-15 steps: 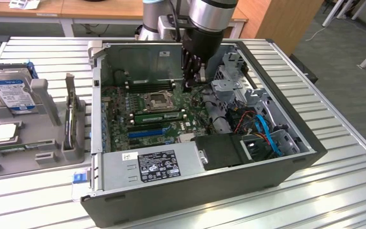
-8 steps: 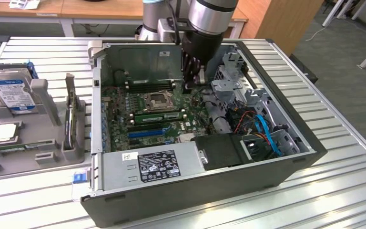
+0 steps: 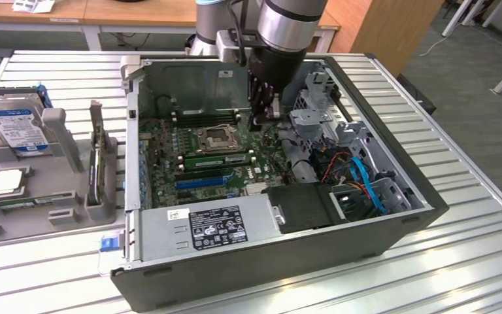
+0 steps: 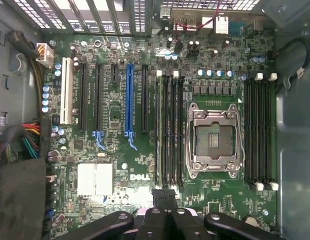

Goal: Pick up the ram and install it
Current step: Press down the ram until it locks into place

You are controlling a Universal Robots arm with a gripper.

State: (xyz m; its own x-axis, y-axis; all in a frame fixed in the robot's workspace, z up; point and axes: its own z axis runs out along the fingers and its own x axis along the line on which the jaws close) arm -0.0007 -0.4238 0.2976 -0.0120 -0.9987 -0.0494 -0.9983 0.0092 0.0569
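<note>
Hand is inside the open computer case on the bench, fingers pressed together, pinching nothing I can see. Ram lies along a slot just beside the processor socket, on its near side in the exterior view. Fingertips hang over the exterior view's right end of that slot bank; contact unclear. Reads as the seating step, pick-up done. Can't tell if the end clips are latched. Any push needs the tips square on the stick's top edge.

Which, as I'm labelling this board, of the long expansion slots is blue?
The blue slot, second from the memory slots; the other slots are black, except one white slot.
</note>
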